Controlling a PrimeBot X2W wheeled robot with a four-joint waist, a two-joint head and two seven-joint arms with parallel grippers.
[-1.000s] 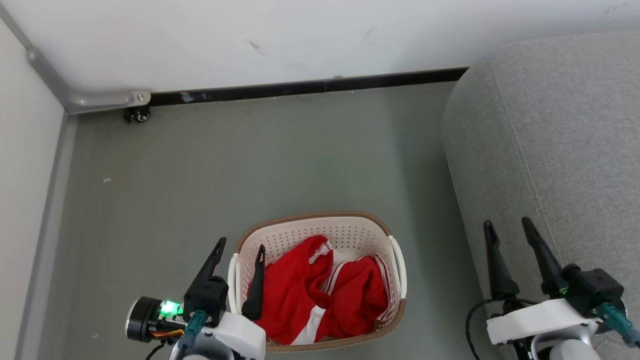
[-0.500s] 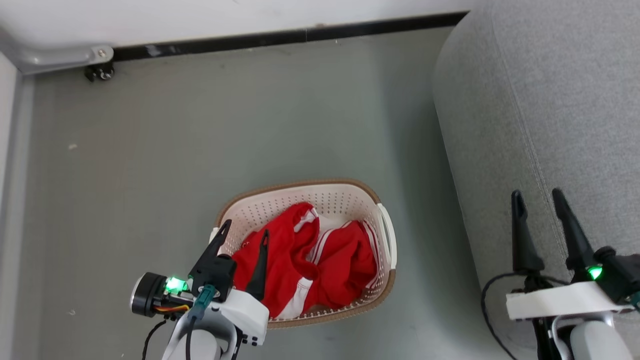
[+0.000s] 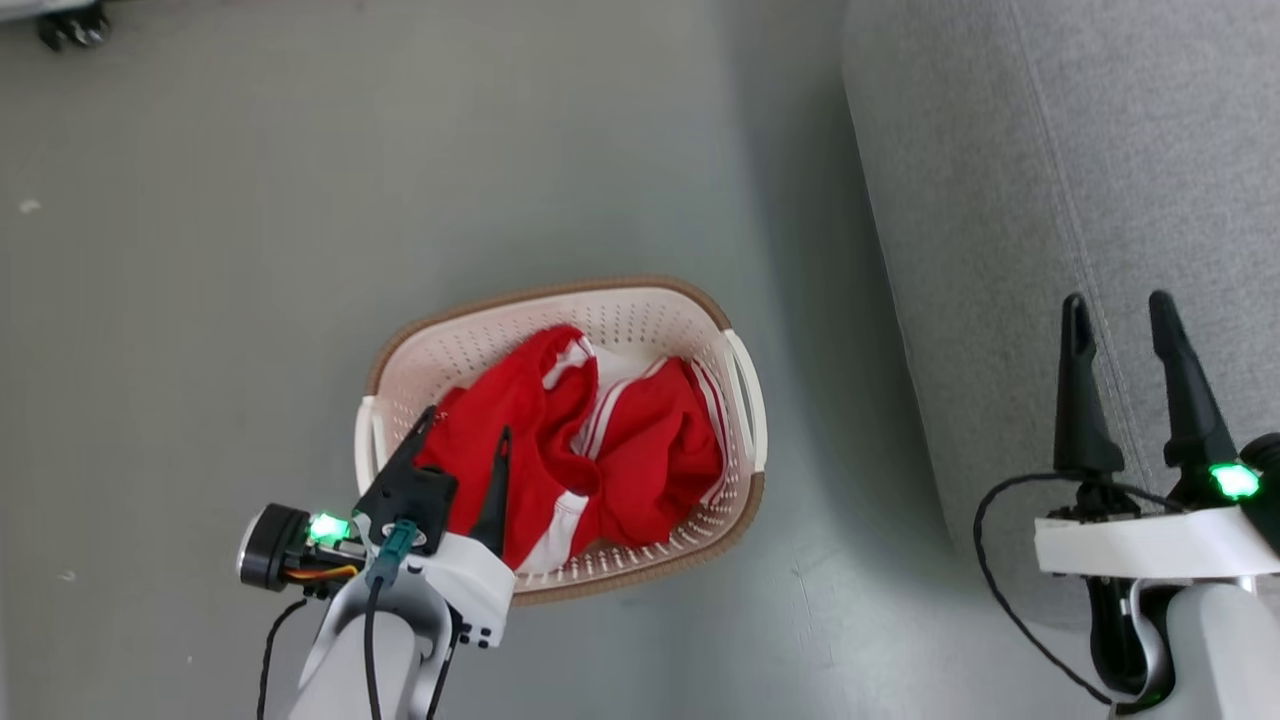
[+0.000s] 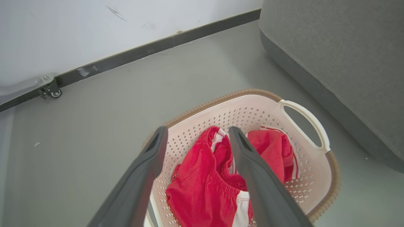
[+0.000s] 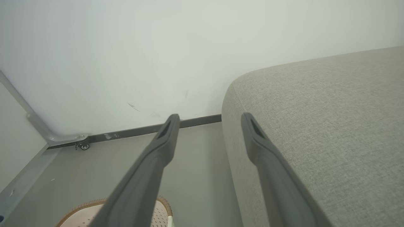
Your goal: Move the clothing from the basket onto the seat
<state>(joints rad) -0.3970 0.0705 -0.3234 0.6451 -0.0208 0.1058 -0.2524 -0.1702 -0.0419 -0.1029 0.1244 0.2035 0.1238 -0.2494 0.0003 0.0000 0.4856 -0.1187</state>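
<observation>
**While the clothing (image 3: 620, 440) lies in the basket (image 3: 560, 290): approach for the first pick**

Since no garment has reached the seat (image 3: 1100, 150), the task stands at its first step, the reach into the basket. The clothing lies as a red heap with white stripes inside the basket. The basket stands on the floor (image 3: 250, 200) near the side of the seat.

The left gripper (image 3: 467, 421) hangs over the left half of the basket with its jaws spread wide and nothing between them. In the left wrist view its fingers (image 4: 252, 176) frame the nearer garment. Whether the tips touch the cloth cannot be told. The right gripper (image 3: 1117, 298) is likewise spread and empty, over the edge of the seat.

Next move, as judged:
- Lower the left gripper until both fingers straddle a raised fold.
- Close on the fold and lift it clear of the rim before swinging to the seat.
- Take a deep bite, as soft cloth slips. The garments lie tangled, so one may drag the other.

Changes from the earlier frames:
- The head camera has tipped down, so the basket sits higher in that view. This is no move of the basket.
- The outer finger of the left gripper stood outside the basket's left wall a second ago. It is now over the clothing.
- Both grippers are as wide as before, and the heap keeps its shape.
</observation>
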